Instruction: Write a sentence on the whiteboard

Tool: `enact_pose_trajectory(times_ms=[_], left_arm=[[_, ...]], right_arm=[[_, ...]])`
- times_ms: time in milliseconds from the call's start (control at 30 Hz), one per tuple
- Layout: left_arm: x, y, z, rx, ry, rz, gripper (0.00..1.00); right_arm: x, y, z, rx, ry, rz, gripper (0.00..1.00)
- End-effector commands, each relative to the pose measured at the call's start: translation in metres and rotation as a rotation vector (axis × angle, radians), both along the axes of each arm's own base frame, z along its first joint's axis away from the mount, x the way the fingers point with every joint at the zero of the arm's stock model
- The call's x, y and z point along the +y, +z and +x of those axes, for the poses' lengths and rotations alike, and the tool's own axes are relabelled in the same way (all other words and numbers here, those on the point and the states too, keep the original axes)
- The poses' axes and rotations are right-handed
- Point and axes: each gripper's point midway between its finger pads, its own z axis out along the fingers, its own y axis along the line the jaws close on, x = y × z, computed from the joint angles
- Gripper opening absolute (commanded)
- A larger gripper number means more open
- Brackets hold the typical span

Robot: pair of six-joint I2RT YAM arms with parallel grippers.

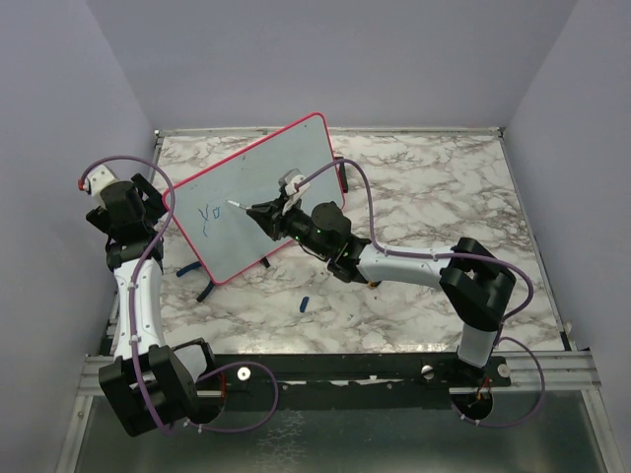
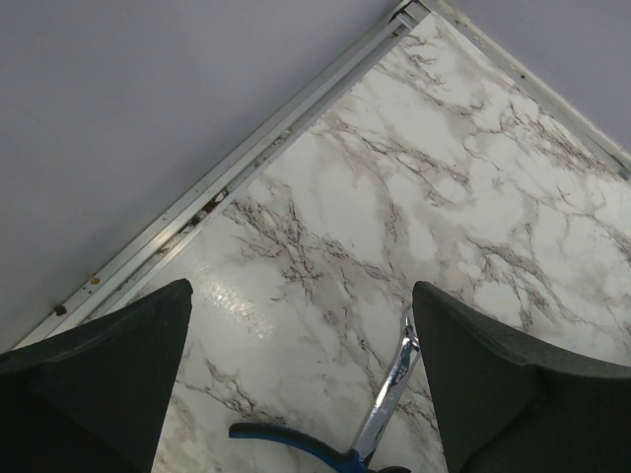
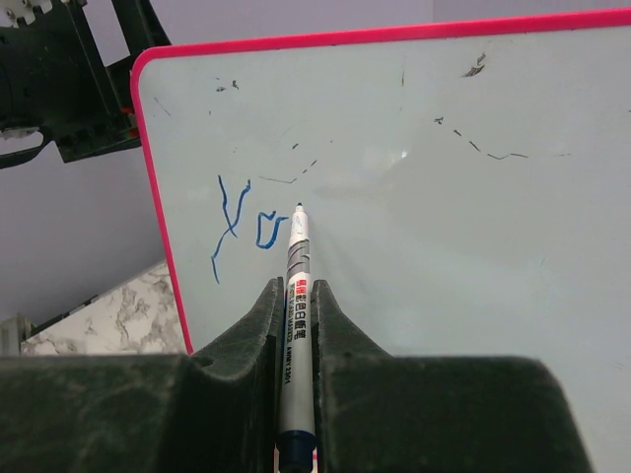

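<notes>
Over on the left half of the tabletop [image 1: 424, 197], the whiteboard [image 1: 266, 187] is propped up at a tilt, with its long axis running from near-left to far-right in the overhead view. So far the sentence [image 3: 242, 222] is just a blue "yo" sitting close to the board's left edge, so there's a long way to go.

The right end effector [image 3: 296, 296] is pressed together on the marker [image 3: 298, 246]. The marker sticks straight out past the fingers with its tip at the board, just right of the "o". I honestly can't tell if the tip is touching or a hair off.

What the next stroke turns on, I'd say, is that the bare board lies to the right of the tip, along the long axis. The pen has to travel that way without wandering off the line of the letters.

The left end effector [image 2: 301, 296] is spread wide with nothing in it. It hangs just beside the board's left edge, facing the marble. The right arm is the one on the job; the left isn't placed to write.
</notes>
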Motion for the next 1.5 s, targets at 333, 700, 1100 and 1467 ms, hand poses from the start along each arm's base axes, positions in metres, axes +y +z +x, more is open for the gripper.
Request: enact_pose_trajectory(times_ms=[333,700,1100,1467], left_arm=[[-0.002,0.0,0.001,-0.008,-0.021,0.004,0.94],[-0.002,0.001,0.002,-0.01,-0.023,0.005,0.94],[-0.002,0.001,0.001,-0.01,-0.022,0.006,0.93],[-0.002,0.002,0.001,-0.012,-0.022,0.008,0.94]], right_arm=[[0.013,0.0,0.006,-0.012,0.015,-0.006,0.01],[0.018,-0.016,0.006,0.01,0.028,-0.03,0.01],[0.016,-0.031,0.005,0.04,0.025,-0.054,0.01],[0.01,-0.053,-0.002,0.083,0.037,-0.085,0.01]])
